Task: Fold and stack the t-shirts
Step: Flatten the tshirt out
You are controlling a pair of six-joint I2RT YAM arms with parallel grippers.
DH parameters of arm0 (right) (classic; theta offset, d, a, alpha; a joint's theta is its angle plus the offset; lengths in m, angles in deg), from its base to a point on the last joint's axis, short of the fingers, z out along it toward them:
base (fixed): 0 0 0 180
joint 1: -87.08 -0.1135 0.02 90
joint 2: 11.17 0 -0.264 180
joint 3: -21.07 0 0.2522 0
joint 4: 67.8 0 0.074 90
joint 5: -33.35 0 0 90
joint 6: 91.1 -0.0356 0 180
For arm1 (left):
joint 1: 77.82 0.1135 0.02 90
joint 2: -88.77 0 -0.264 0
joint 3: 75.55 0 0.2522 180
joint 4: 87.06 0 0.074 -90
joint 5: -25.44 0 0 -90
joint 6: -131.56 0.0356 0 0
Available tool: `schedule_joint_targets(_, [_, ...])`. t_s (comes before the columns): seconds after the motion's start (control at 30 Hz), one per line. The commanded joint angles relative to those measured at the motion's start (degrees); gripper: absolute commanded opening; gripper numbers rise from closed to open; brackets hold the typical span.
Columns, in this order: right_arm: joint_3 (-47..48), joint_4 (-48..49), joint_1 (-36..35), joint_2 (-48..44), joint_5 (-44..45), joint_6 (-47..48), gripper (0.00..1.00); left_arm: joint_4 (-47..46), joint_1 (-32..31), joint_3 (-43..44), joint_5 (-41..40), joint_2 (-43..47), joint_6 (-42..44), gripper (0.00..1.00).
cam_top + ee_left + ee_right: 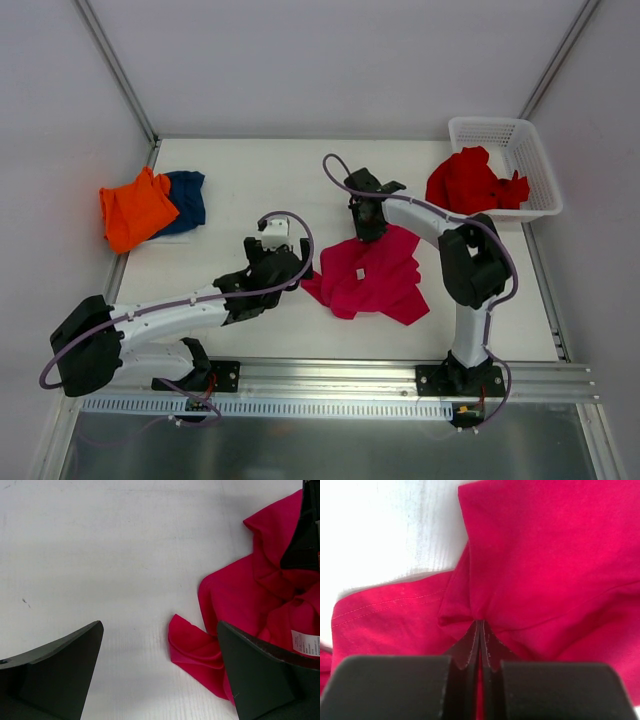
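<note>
A white table (250,180) sits under soft, even light; pale walls (330,60) close it in on three sides, metal posts (117,70) run up the far corners, and a metal rail (330,375) lines the near edge.
</note>
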Motion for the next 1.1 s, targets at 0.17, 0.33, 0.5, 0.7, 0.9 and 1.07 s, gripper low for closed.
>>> schedule_joint_targets(0.17, [13.7, -9.78, 0.25, -11.54, 7.39, 4.19, 0.0, 0.84, 0.72, -0.42, -1.23, 1.83, -2.26, 0.99])
schedule_joint_targets(0.33, [37.76, -23.29, 1.04, -14.98, 11.09, 9.02, 0.0, 0.84, 0.72, 0.28, -0.44, 0.34, -3.93, 0.99])
schedule_joint_targets(0.5, [56.25, -32.82, 2.53, -14.27, 16.78, 12.54, 0.0, 0.84, 0.72, 1.43, 1.32, -1.6, -5.07, 0.99])
schedule_joint_targets(0.7, [43.38, -30.28, 7.45, -24.63, 20.75, 12.19, 0.0, 0.93, 0.72, 2.04, 2.02, -3.09, -5.07, 0.99])
schedule_joint_targets(0.9, [35.78, -27.55, 9.03, -31.76, 21.28, 11.84, 0.0, -1.87, 0.72, 5.29, -0.34, -7.9, -2.1, 0.99])
schedule_joint_targets(1.07, [34.73, -27.73, 9.48, -33.52, 20.94, 11.67, 0.0, -17.95, 2.82, 12.49, 6.23, -20.45, 8.18, 0.99])
